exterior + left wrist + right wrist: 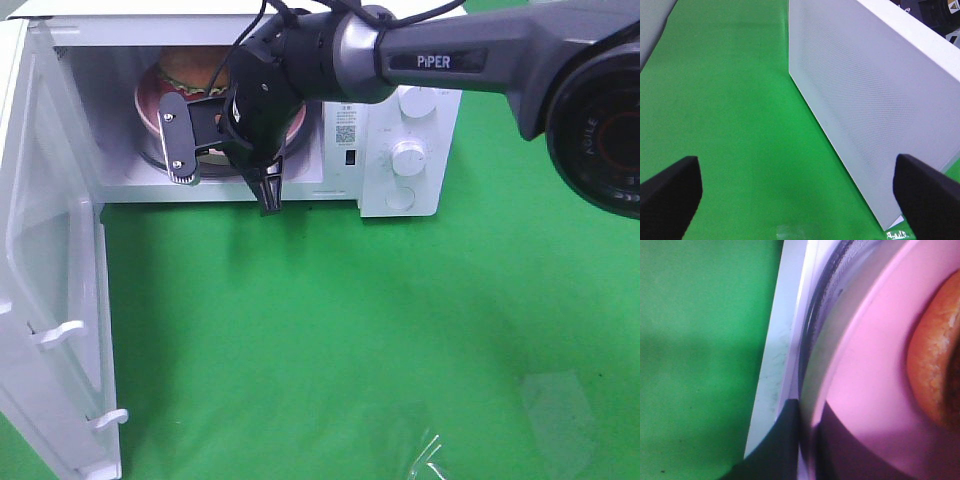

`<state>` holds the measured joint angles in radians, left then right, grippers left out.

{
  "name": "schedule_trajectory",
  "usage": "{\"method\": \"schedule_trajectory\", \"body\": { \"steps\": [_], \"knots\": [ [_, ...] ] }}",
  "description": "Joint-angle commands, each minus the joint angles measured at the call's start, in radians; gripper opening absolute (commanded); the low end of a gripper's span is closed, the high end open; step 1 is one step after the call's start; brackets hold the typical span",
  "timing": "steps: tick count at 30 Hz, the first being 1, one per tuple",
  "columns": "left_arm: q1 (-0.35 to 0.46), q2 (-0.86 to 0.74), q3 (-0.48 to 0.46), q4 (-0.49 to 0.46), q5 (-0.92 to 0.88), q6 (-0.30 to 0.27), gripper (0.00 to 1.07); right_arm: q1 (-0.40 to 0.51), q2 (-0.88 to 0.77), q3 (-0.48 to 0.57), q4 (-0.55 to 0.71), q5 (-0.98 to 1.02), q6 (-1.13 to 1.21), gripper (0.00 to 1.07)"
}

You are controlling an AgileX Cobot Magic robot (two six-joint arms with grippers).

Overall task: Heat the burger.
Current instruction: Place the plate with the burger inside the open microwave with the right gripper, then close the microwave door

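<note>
Near: left gripper point(800, 200) has jaws spread wide, empty, over the green surface point(730, 100) beside the open microwave door point(865, 100). Further in: right gripper point(268, 193) has jaws closed on the near rim of the pink plate point(148, 105). The burger point(195, 62) sits on that plate inside the microwave point(400, 190). My read: burger's light, soft, stacked, so it squashes and shears easily. Skip the bun and grip the stiff plate rim, which is probably slick.

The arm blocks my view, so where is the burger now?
In the exterior high view the burger sits upper left, on the pink plate inside the open microwave, partly behind the right arm.
</note>
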<state>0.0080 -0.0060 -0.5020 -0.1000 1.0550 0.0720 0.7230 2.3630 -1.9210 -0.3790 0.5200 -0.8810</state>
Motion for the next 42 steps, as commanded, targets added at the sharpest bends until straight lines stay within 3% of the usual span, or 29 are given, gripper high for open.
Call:
{"method": "schedule_trajectory", "body": {
  "steps": [1,12,17,25,28,42],
  "knots": [
    [0.000,-0.021,0.004,-0.003,-0.014,-0.001,0.96,0.000,-0.013,-0.018,-0.027,-0.060,-0.016,0.00],
    [0.000,-0.021,0.004,-0.003,-0.014,-0.002,0.96,0.000,0.014,-0.018,0.002,-0.060,-0.019,0.03],
    [0.000,-0.021,0.004,-0.003,-0.014,-0.002,0.96,0.000,0.014,-0.018,0.002,-0.068,0.022,0.11],
    [0.000,-0.021,0.004,-0.003,-0.014,-0.002,0.96,0.000,0.014,-0.018,0.000,-0.067,0.047,0.39],
    [0.000,-0.021,0.004,-0.003,-0.014,-0.002,0.96,0.000,0.013,-0.016,0.000,-0.064,0.047,0.43],
    [0.000,-0.021,0.004,-0.003,-0.014,-0.002,0.96,0.003,-0.005,0.003,0.002,-0.047,0.074,0.45]
  ]
}}
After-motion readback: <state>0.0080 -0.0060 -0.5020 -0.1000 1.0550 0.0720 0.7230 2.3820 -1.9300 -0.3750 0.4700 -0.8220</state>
